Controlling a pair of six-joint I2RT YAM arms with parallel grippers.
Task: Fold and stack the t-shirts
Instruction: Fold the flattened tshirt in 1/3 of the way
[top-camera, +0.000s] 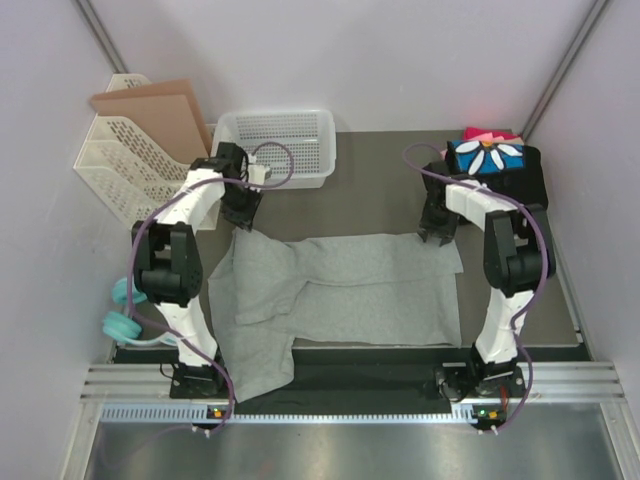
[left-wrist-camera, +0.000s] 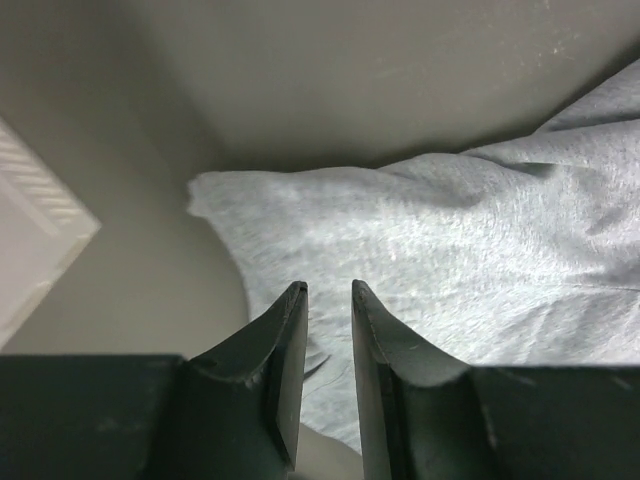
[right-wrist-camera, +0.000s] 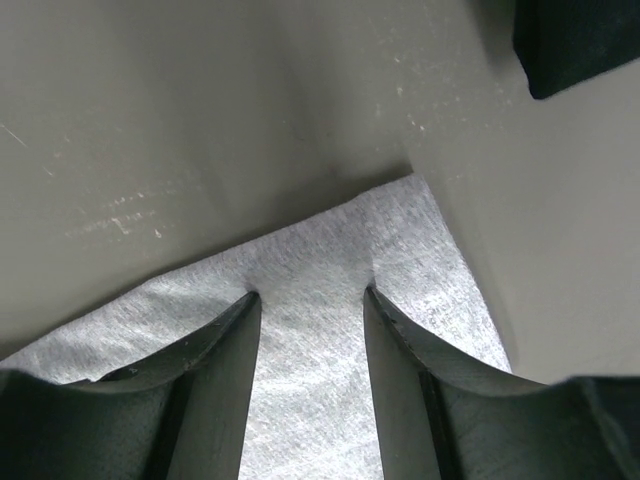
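A light heather-grey t-shirt (top-camera: 340, 290) lies spread on the dark table, with one part hanging towards the front left. My left gripper (top-camera: 240, 215) hovers over its far left corner (left-wrist-camera: 420, 250), jaws a narrow gap apart and empty (left-wrist-camera: 328, 290). My right gripper (top-camera: 437, 235) is open at the far right corner (right-wrist-camera: 400, 240), and both fingertips (right-wrist-camera: 250, 300) press into the cloth (right-wrist-camera: 310, 292). A folded black and blue shirt with a white daisy (top-camera: 490, 158) lies on pink/red folded shirts (top-camera: 490, 133) at the back right.
A white mesh basket (top-camera: 278, 145) stands at the back centre. White file trays (top-camera: 115, 165) holding brown card (top-camera: 160, 115) are at the back left, and their edge shows in the left wrist view. Teal objects (top-camera: 125, 325) lie at the left edge.
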